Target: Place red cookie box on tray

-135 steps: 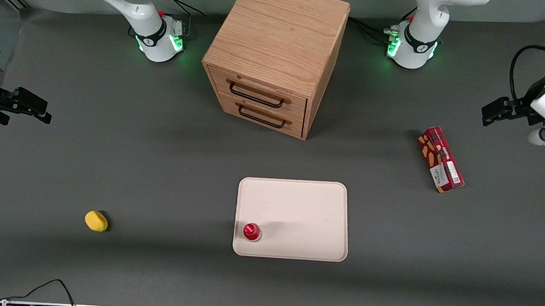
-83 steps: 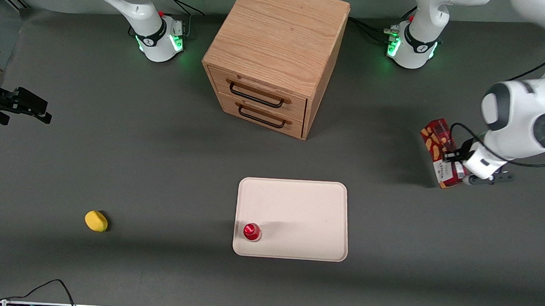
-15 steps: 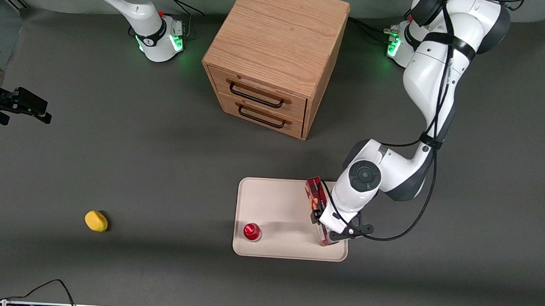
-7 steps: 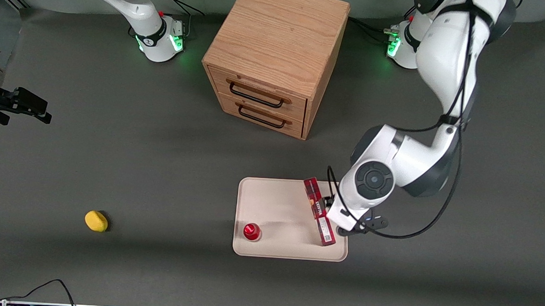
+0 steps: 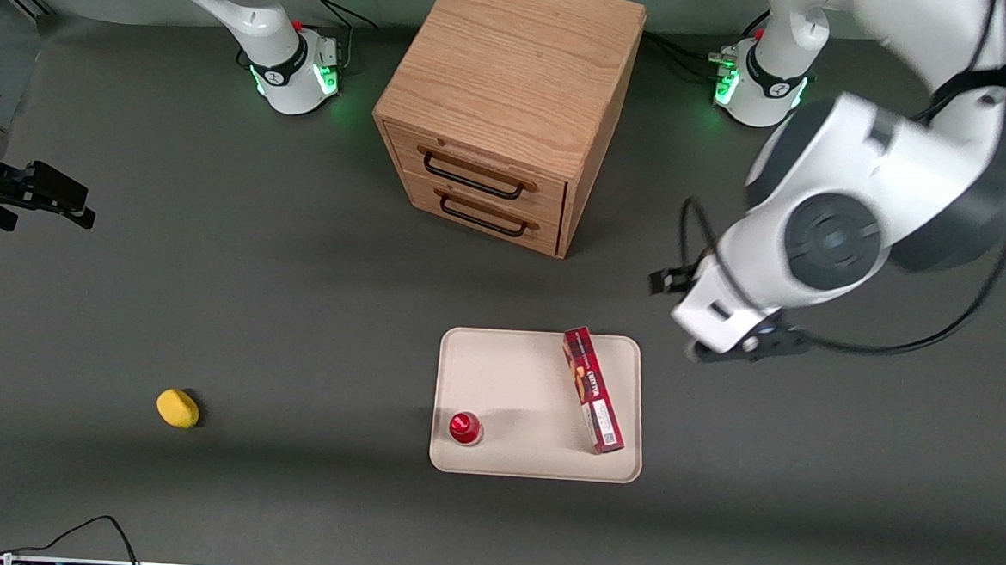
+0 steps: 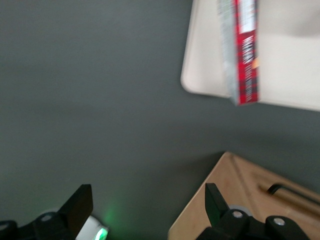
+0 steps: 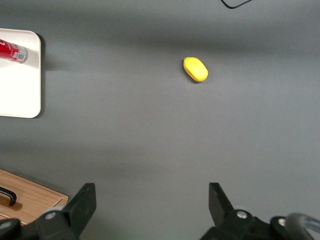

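Lying on the tray (image 5: 498, 377) in the front view, the box (image 5: 594, 390) rests on its narrow side, running lengthwise near the rim toward the working arm's end. A red-capped item (image 5: 464, 428) stands on the same tray, well apart from the box. The claw (image 5: 736, 346) hangs above the table, clear of the tray and nearer the cabinet (image 5: 504, 102); a black finger sticks out left of the wrist here. The box looks placed, so little remains at risk. Balanced on a thin side, though, it could tip flat if the arm or its cable brushed it while pulling away.

From the left wrist camera, the fingers (image 6: 79, 205) show spread wide with nothing between them, which the front view cannot settle. That camera also shows the box (image 6: 246, 50) with one end reaching the tray (image 6: 200, 75) rim, seeming slightly over it.

From the right wrist camera comes only a yellow thing (image 7: 195, 69) toward the parked arm's end, besides a tray (image 7: 20, 90) corner with the red-capped item and a corner of the cabinet.
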Available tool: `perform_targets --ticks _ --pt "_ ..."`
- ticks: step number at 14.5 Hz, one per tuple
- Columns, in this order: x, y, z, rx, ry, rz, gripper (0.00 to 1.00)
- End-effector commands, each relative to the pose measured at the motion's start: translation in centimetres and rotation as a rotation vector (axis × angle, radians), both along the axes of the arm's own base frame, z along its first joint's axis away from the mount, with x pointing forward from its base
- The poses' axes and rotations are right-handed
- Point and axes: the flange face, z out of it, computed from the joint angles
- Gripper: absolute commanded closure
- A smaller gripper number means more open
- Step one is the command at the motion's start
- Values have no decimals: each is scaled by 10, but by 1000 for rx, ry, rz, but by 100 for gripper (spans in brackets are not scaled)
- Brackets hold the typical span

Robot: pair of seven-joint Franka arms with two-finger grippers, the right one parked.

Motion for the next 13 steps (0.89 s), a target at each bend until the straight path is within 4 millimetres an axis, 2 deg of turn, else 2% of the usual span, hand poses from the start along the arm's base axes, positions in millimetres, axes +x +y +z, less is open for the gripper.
perform_targets --ticks 1,3,5,6,8,11,13 --pt "-29 27 49 5 13 -14 0" --pt "-44 50 75 15 17 -24 0" --pt "-65 75 91 -5 22 -67 0" --pt "-75 100 98 -25 4 -88 0" --pt "-93 143 93 -61 -18 -140 0" --pt "-105 202 76 -91 -51 -192 0" --pt "-113 218 64 -61 -93 -219 0"
